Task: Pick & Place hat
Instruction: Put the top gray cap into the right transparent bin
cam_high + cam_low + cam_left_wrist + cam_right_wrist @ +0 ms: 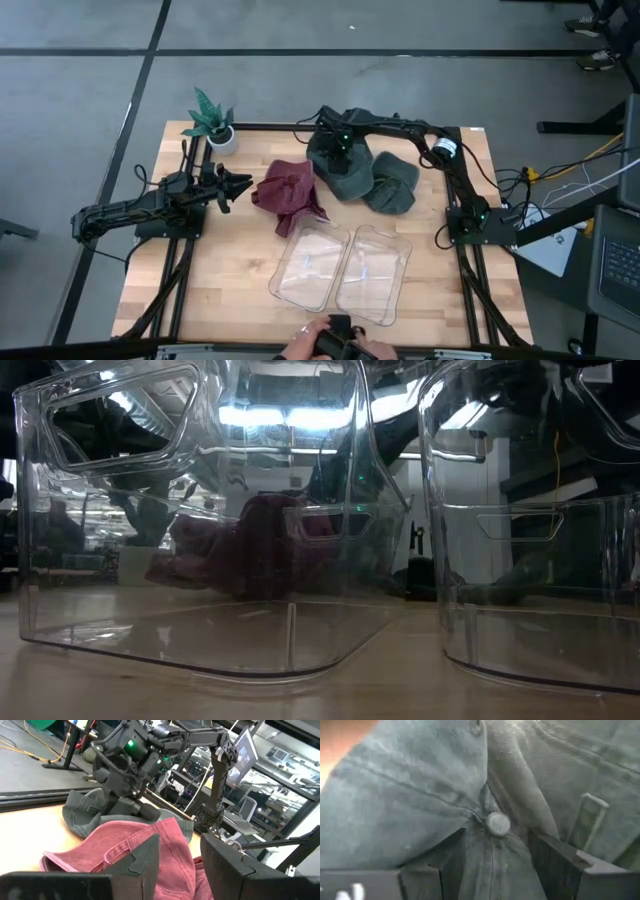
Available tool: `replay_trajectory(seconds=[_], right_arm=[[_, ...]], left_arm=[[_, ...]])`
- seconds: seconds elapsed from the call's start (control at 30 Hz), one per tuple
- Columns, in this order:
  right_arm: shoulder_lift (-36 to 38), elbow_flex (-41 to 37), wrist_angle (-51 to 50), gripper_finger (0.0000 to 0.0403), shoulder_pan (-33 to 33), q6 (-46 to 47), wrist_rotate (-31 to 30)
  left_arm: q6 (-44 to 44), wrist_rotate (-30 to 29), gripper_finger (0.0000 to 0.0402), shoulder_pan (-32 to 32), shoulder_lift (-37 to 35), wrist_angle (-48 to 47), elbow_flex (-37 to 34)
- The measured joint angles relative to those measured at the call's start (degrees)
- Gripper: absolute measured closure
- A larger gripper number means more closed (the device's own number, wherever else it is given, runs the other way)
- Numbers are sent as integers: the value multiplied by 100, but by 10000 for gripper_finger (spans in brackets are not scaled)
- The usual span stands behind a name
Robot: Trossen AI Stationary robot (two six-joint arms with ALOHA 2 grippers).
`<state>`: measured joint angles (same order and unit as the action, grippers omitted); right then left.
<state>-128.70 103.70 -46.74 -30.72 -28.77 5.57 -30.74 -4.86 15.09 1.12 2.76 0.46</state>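
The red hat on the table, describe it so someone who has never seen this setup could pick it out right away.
Start at the wooden table and find the two clear plastic bins near its front edge. Just behind the left bin lies the red hat, crumpled, in front of the left gripper. It is the only maroon cloth; the green hats beside it sit under the right gripper.

three hats [289, 194], two clear bins [310, 264], one potted plant [213, 122].

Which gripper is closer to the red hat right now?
Left. The left gripper sits just beside the red hat; the right gripper is over the green hat beyond it.
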Motion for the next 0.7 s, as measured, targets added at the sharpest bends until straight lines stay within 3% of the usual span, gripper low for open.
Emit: replay_trajectory(seconds=[0.23, 0.5, 0.7], right_arm=[[-22, 0, 221, 239, 0, 8, 4], [-22, 0, 225, 386, 0, 92, 3], [111, 0, 112, 396, 0, 308, 421]], left_arm=[[0, -2, 265, 1, 0, -1, 1], [0, -2, 265, 2, 0, -1, 0], [0, -2, 265, 1, 0, -1, 0]])
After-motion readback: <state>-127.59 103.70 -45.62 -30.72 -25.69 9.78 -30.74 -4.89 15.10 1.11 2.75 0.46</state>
